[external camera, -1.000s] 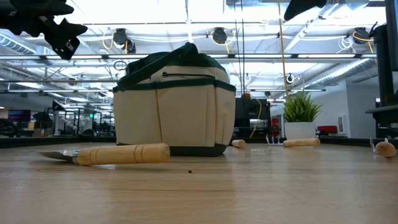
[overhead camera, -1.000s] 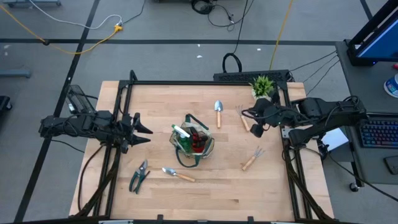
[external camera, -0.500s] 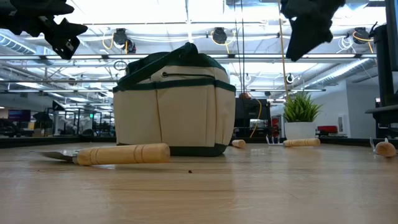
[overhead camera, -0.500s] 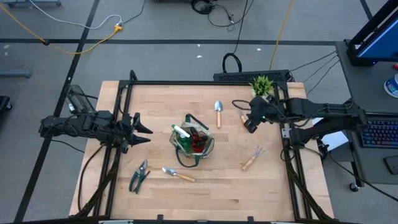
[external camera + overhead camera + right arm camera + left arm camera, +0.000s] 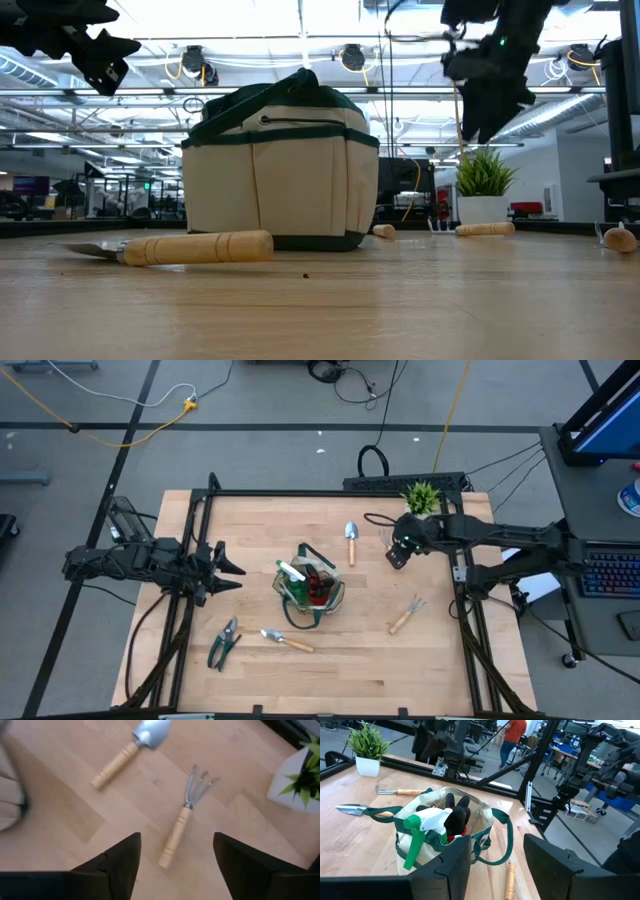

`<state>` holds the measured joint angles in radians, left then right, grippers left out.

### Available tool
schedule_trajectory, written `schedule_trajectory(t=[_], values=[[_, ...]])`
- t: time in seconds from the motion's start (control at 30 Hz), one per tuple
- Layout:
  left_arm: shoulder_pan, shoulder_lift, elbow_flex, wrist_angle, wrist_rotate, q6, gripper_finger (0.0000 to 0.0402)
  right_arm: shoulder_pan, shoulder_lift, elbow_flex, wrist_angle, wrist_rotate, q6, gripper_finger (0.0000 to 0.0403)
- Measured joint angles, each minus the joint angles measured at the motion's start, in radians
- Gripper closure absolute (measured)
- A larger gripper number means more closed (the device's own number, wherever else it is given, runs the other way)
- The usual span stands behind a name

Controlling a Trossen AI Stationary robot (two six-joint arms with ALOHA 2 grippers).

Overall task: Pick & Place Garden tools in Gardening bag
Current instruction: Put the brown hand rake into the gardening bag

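From above, the gardening bag sits mid-table with a green spray bottle and a red-and-black glove already inside. The right gripper hangs over a hand fork near the potted plant; a trowel lies just beside it toward the bag. A second hand fork lies nearer the front edge, and another trowel and green-handled pruners lie in front of the bag. The left gripper waits at the left side, clear of the bag.

At table height, the right gripper hangs above the wood, not touching anything.

From the left wrist, its fingers stand wide apart, empty, facing the bag.

From the right wrist, the fingers are spread wide with the fork's wooden handle between them below, ungripped.
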<state>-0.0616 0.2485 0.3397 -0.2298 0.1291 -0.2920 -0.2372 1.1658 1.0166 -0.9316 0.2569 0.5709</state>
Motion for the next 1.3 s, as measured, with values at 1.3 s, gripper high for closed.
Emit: schedule_trajectory(t=[1.3], values=[[0.000,0.000,0.000,-0.001,0.000,0.000,0.0215,-0.111,0.354,-0.004,0.026,-0.102,-0.043,0.0124]])
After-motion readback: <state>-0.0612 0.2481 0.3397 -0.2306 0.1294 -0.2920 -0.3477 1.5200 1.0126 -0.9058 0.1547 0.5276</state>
